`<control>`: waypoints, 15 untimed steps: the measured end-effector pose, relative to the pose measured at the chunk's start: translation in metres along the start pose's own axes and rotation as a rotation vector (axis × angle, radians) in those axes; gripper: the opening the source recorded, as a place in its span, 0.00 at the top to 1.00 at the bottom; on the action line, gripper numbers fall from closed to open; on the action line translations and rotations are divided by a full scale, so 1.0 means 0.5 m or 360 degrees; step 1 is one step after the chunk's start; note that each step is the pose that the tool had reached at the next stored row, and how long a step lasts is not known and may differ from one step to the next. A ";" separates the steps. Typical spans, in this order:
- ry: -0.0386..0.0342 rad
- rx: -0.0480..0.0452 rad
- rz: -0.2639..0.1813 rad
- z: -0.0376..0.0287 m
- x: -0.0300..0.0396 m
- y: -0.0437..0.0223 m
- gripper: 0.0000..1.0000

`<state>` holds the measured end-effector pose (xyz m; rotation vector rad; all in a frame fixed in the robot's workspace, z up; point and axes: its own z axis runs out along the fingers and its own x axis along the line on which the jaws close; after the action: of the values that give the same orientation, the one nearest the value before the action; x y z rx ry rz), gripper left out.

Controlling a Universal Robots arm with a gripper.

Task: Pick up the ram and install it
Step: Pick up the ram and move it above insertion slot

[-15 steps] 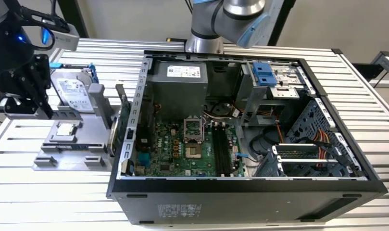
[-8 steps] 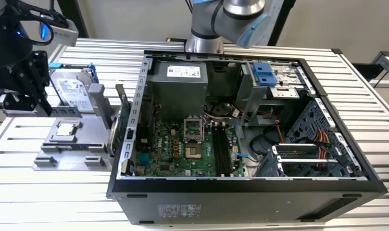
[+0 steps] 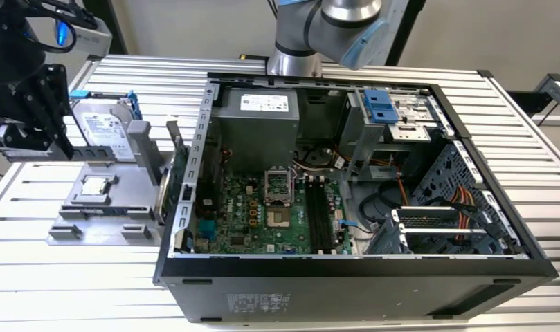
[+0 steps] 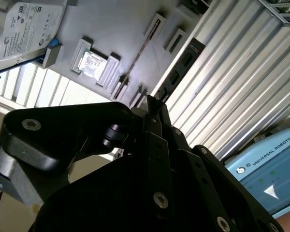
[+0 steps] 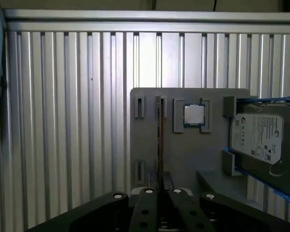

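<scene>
The ram (image 5: 159, 140) is in the gripper; another stands on edge in its slot on the grey holder plate (image 5: 183, 164), with bare plate along both its faces. On one side, low brackets (image 5: 139, 107) and the plate's edge give onto open ribbed table (image 5: 63, 121). On the other, the CPU chip (image 5: 194, 114) sits near, with the hard drive (image 5: 258, 137) beyond it. The open computer case (image 3: 354, 277) rises just beside the plate on the exterior view's right.

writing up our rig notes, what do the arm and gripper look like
The arm is a silver-grey metal tube with a light blue cap on its joint. The gripper is matte black, built of flat linkage bars joined by round silver pins.
</scene>
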<state>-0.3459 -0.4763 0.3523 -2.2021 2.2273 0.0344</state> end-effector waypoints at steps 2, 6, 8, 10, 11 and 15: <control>0.0000 0.0000 -0.0002 -0.005 -0.002 0.000 1.00; 0.0000 0.0000 -0.0003 -0.014 -0.004 0.000 1.00; 0.0000 0.0000 -0.0003 -0.018 -0.004 0.000 1.00; 0.0000 0.0000 -0.0003 -0.022 -0.004 0.000 1.00; 0.0000 0.0000 -0.0003 -0.023 -0.004 0.000 1.00; 0.0000 0.0000 -0.0003 -0.023 -0.004 0.000 1.00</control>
<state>-0.3459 -0.4744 0.3639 -2.2043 2.2251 0.0343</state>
